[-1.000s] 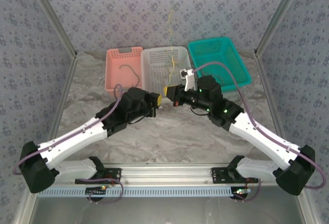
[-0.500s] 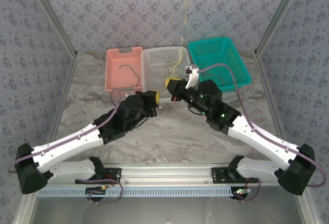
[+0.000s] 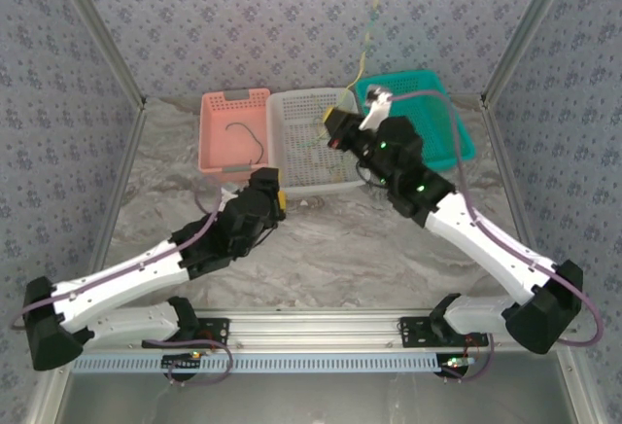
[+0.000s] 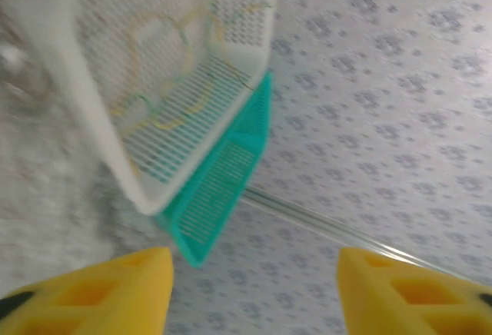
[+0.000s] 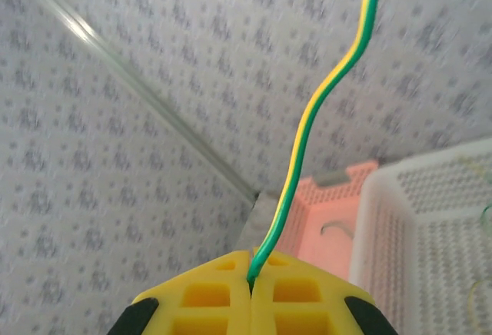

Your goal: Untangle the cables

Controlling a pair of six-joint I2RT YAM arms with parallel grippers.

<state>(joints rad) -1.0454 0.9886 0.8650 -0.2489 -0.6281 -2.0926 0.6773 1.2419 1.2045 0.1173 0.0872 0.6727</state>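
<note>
My right gripper (image 5: 251, 281) is shut on a yellow-green cable (image 5: 323, 120) that rises from between its yellow fingers. From above, that gripper (image 3: 333, 121) hangs over the white basket (image 3: 292, 176), and the cable (image 3: 370, 20) stretches up against the back wall. More thin yellow and green cables (image 3: 311, 147) lie in the white basket, also blurred in the left wrist view (image 4: 169, 66). A dark cable (image 3: 243, 137) rests in the pink basket (image 3: 219, 163). My left gripper (image 4: 254, 293) is open and holds nothing; it is held high at the white basket's front left corner.
A teal basket (image 3: 457, 142) stands to the right of the white one, its end wall visible (image 4: 223, 189) beside the white basket (image 4: 100, 143). The pink basket (image 5: 307, 220) and white basket (image 5: 384, 235) show below the right wrist. Patterned walls close in the marbled table (image 3: 330, 259).
My right gripper has lifted and swung back and right with the yellow-green cable, from in front of the white basket to above it. The left arm has pulled back and to the left.
</note>
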